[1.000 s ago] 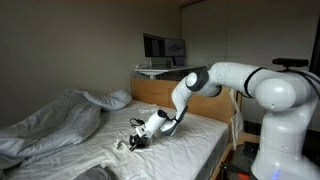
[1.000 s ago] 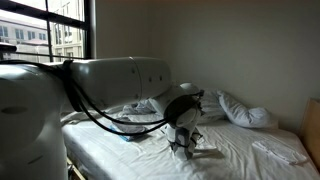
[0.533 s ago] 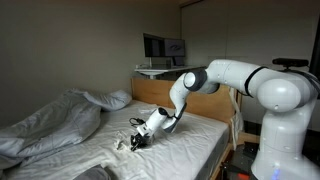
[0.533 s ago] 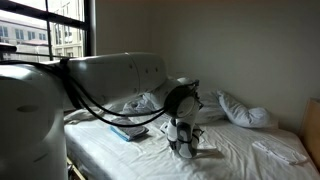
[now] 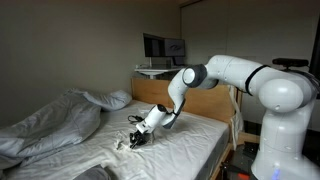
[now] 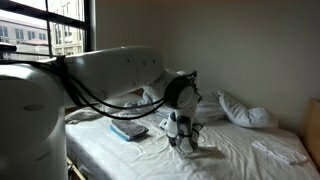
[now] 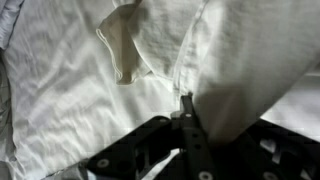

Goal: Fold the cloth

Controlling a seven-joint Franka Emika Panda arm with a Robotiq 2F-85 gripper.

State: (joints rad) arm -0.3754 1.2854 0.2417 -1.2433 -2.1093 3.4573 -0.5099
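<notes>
The cloth [image 5: 172, 150] is a thin, wrinkled off-white piece lying on the sheeted mattress; it also shows in an exterior view [image 6: 240, 162]. My gripper [image 5: 133, 142] is low on the bed at the cloth, and is seen at the same spot from the other side [image 6: 186, 146]. In the wrist view the gripper [image 7: 186, 99] is shut, its two fingers pressed together on a pinched ridge of the cloth [image 7: 70, 90]. A lifted fold of fabric rises on the right of the fingers and hides what lies under it.
A puffy grey-white duvet [image 5: 50, 125] is heaped on one side of the bed. A pillow [image 6: 245, 110] lies near the wall. A flat blue-grey object [image 6: 130, 131] rests on the mattress beside the arm. A wooden headboard [image 5: 215, 105] and a window [image 6: 50, 35] border the bed.
The arm's upper links have swung higher and the wrist has turned a little, uncovering the flat blue-grey object. The gripper stays shut on the cloth at nearly the same spot.
</notes>
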